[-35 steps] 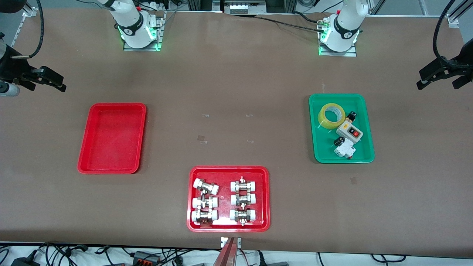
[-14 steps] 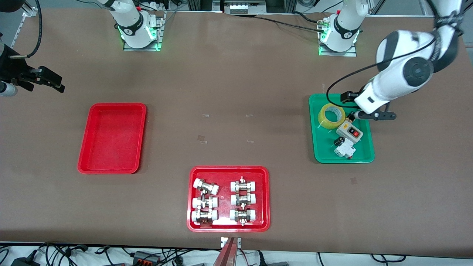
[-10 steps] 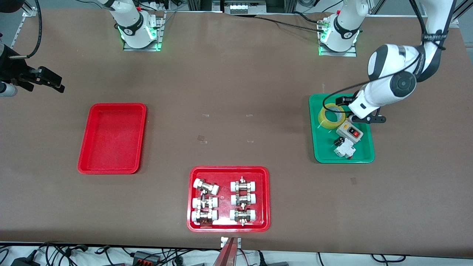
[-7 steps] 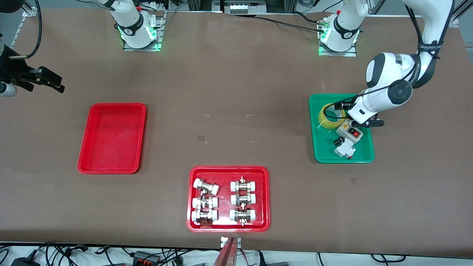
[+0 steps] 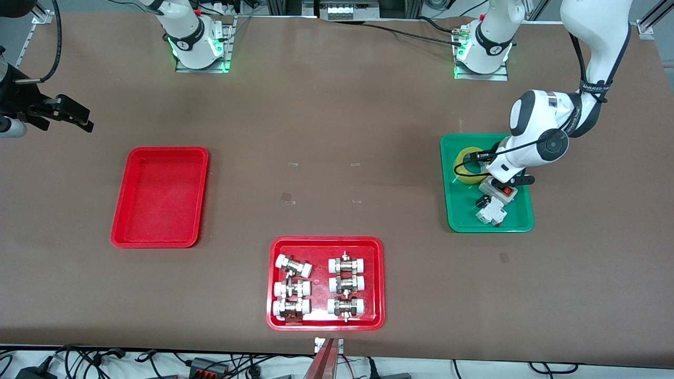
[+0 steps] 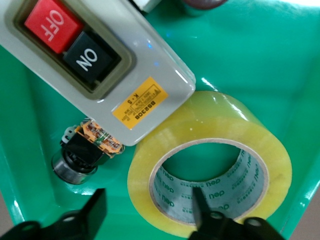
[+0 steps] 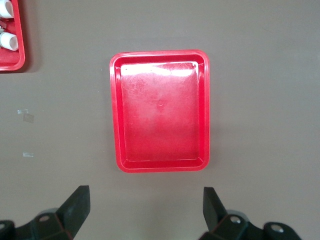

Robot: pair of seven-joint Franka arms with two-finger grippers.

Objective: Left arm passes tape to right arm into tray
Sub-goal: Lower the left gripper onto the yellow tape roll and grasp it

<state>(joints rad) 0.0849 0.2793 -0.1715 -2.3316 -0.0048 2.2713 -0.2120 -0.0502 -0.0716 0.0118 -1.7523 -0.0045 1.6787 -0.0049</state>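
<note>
The left gripper [image 6: 145, 212] hangs low over the green tray [image 5: 521, 218], its fingers [image 6: 200, 205] spread apart: 1 tip sits inside the hollow core of the tape [image 6: 210, 165] and the other outside the roll's wall, so the wall stands between them, not yet pinched. The tape lies flat in the green tray at the left arm's [image 5: 542, 142] end of the table, its edge touching a grey switch box [image 6: 95, 60] with a red OFF and a black ON button. A small black-and-orange part [image 6: 82, 150] lies just beside both.

The right gripper [image 7: 145, 207] waits high with its fingers wide open, looking down on the plain red tray [image 7: 116, 115], which holds nothing.

Likely trouble: the outer finger comes down close to the switch box and the small part, so closing could catch or shove them and twist the roll out of line. The tape wall looks smooth and glossy, so a shallow pinch could slip on lifting. A tilted hold would also leave the right arm [image 5: 21, 100] little free rim to take at the handover.

Counted: 1 tape roll, 1 switch box, 1 white breaker [image 5: 489, 213], 3 trays, and 6 white-capped fittings [image 5: 292, 266] in the red tray nearest the front camera.
</note>
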